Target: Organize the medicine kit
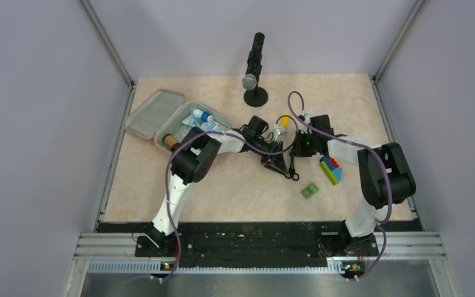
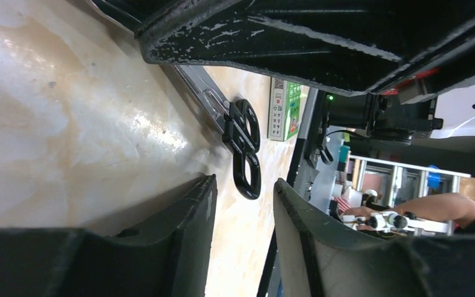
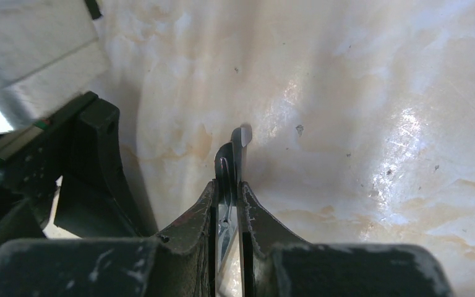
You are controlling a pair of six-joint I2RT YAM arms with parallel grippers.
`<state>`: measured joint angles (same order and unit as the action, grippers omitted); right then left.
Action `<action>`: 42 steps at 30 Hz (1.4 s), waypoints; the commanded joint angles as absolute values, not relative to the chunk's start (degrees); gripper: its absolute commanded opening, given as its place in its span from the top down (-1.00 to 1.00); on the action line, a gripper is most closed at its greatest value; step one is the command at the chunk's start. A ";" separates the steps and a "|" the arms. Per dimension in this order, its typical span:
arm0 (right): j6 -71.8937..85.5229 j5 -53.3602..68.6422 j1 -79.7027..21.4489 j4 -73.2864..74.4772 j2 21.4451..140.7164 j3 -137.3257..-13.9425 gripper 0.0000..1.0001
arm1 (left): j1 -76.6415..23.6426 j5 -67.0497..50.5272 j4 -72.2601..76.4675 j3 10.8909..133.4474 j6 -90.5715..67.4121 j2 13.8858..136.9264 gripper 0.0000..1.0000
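**Medicine kit (image 1: 156,110) open at the back left, claws busy with scissors**

Right claw (image 3: 229,185) is pinched tight on a thin strip of metal, pretty sure it's the blade end of the scissors (image 2: 245,139). Left claw (image 2: 242,185) has its jaws apart, with the black handle loops just off its tips, not touching as far as I can see. Nearby sit a small green box (image 1: 310,191) and a toy brick block (image 1: 331,168). The kit is further out, near the back left corner, with the lid flopped open and little bottles (image 1: 201,116) inside.

My guess on handling: it's light and squishy, so the walls would cave if squeezed mid-side. I'd pinch the stiffer zip rim, or push the lid edge over to fold it shut. It may slide on that smooth table (image 1: 222,198).
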<state>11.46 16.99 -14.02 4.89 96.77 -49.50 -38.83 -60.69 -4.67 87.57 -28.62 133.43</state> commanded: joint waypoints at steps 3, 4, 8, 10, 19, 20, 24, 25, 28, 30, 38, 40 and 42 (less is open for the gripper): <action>11.38 13.49 -13.45 6.79 97.17 -47.53 1.00 | -40.58 -63.55 -4.71 89.02 -28.45 137.70 0.24; 11.40 13.45 -13.45 6.64 97.05 -47.36 1.00 | -40.60 -64.17 -4.39 89.15 -28.55 137.83 0.30; 10.92 13.23 -13.73 6.32 96.24 -46.64 1.00 | -40.53 -64.86 -4.07 89.49 -27.63 137.87 0.63; 10.64 13.18 -13.95 6.24 95.87 -46.50 1.00 | -40.44 -64.91 -3.80 89.32 -27.22 137.88 0.81; 5.48 18.82 -12.13 13.46 88.75 -52.27 0.19 | -37.80 -63.77 -13.09 88.48 -16.58 132.79 1.00; 3.68 21.42 -11.60 15.07 87.39 -53.00 0.13 | -37.46 -63.38 -16.01 88.61 -13.93 131.99 1.00; -4.03 29.32 -9.13 21.76 80.97 -54.50 -0.05 | -36.57 -58.78 -35.72 89.65 5.73 127.73 1.00; -5.96 31.09 -8.40 23.30 79.38 -54.38 -0.07 | -36.49 -56.81 -40.58 89.66 11.17 126.40 1.00; -10.99 35.91 -6.20 24.43 74.16 -51.90 -0.10 | -36.19 -49.90 -51.15 86.18 25.30 120.46 1.00; -14.52 37.07 -5.98 23.76 71.60 -49.81 -0.12 | -35.12 -45.67 -53.89 81.72 30.71 114.68 1.00; -0.56 33.28 -9.74 6.59 78.84 -50.75 -0.16 | -26.38 -35.94 -59.92 69.01 38.01 87.99 1.00; 1.84 30.85 -13.71 2.68 82.23 -53.57 -0.18 | -24.22 -33.13 -61.89 68.42 39.18 82.33 1.00; 3.70 29.41 -17.64 -1.93 85.15 -55.75 -0.20 | -20.65 -31.67 -63.23 68.44 38.16 76.94 1.00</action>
